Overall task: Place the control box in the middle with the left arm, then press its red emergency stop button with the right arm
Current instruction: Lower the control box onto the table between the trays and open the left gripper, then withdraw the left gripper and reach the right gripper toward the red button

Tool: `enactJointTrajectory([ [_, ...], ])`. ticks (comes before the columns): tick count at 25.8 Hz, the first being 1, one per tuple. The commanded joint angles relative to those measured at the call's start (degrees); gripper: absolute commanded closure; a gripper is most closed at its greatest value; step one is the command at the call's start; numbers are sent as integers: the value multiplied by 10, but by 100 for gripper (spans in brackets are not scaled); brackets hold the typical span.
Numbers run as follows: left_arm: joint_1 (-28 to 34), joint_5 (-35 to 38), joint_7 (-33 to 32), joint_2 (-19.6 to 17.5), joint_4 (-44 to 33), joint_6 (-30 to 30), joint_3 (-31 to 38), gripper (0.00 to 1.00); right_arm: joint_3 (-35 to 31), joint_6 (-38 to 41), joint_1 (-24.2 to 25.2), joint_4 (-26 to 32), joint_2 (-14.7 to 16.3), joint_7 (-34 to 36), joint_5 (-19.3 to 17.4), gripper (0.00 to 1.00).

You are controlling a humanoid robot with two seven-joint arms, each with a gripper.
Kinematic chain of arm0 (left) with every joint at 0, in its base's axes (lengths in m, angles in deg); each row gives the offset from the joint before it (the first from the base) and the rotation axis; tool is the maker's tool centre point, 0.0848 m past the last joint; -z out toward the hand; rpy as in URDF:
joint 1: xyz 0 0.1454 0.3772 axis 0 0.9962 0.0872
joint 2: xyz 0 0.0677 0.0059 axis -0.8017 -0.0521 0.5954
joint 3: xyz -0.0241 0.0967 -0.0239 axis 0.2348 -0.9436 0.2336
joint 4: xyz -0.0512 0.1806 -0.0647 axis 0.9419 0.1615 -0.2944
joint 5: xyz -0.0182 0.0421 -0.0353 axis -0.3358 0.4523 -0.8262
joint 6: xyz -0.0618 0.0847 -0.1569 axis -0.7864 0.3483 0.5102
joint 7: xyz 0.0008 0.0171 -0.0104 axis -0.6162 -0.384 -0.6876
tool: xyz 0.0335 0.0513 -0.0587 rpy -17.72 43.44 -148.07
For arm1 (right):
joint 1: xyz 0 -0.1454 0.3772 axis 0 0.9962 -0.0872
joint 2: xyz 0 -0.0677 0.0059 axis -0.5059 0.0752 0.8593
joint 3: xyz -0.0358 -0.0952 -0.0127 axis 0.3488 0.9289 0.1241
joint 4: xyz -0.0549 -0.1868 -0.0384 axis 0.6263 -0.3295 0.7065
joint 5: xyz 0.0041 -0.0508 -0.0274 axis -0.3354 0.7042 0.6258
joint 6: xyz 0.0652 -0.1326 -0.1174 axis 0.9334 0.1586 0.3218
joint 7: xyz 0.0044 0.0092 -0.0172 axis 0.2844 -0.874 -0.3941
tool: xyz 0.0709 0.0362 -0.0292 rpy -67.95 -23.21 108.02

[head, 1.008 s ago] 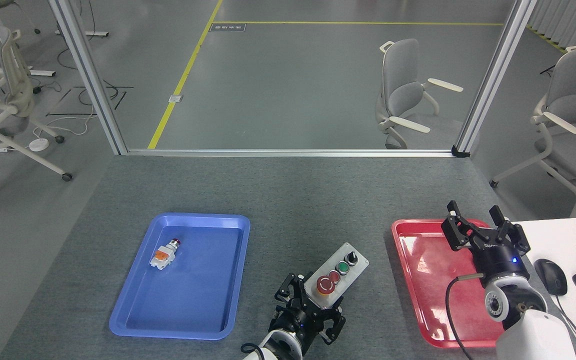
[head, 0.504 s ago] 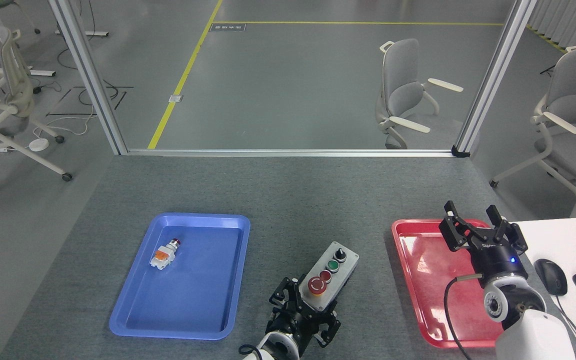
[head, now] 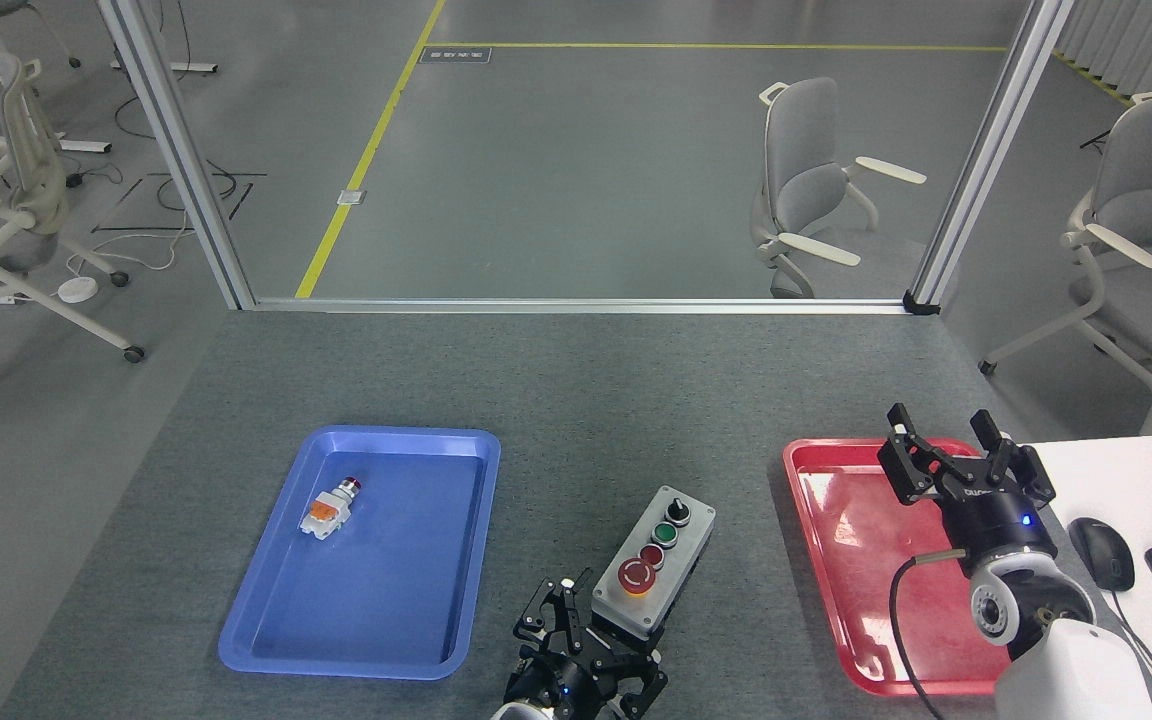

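Your left claw (head: pixel 586 655) is spread at the box's (head: pixel 653 563) near end on the counter (head: pixel 576 400); right claw (head: pixel 956 462) spread above the red tray (head: pixel 821 520).

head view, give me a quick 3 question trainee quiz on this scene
1. True or false: the control box lies inside the red tray.
2. Which tray holds the small white-orange button part? A) blue tray B) red tray
3. Fill in: the control at the box's far end is a black ____.

Key
1. False: it lies on the grey tabletop between the trays.
2. A
3. knob; the large red emergency stop button is at the near end, by the left pincer. The right pincer hangs open over the red tray.
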Motion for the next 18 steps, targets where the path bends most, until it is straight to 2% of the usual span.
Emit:
enactJointTrajectory([
  [1, 22, -1, 0, -34, -35, -1, 2, 1, 17, 33, -3, -1, 7, 3, 3, 29],
  [5, 53, -1, 0, -72, -88, 1, 29, 1, 23, 111, -8, 0, 17, 3, 0, 61],
  [8, 83, -1, -4, -110, -152, 6, 58, 1, 44, 195, -25, -2, 19, 3, 5, 72],
  [11, 118, -1, -6, -149, -221, 8, 95, 1, 72, 270, -43, -7, 22, 3, 6, 100],
  [14, 153, -1, -6, -168, -275, 9, 155, 1, 104, 272, -54, -21, 21, 0, 6, 100],
  [18, 168, -2, -6, -165, -297, 9, 256, 1, 153, 272, -67, -64, 14, -2, 6, 100],
])
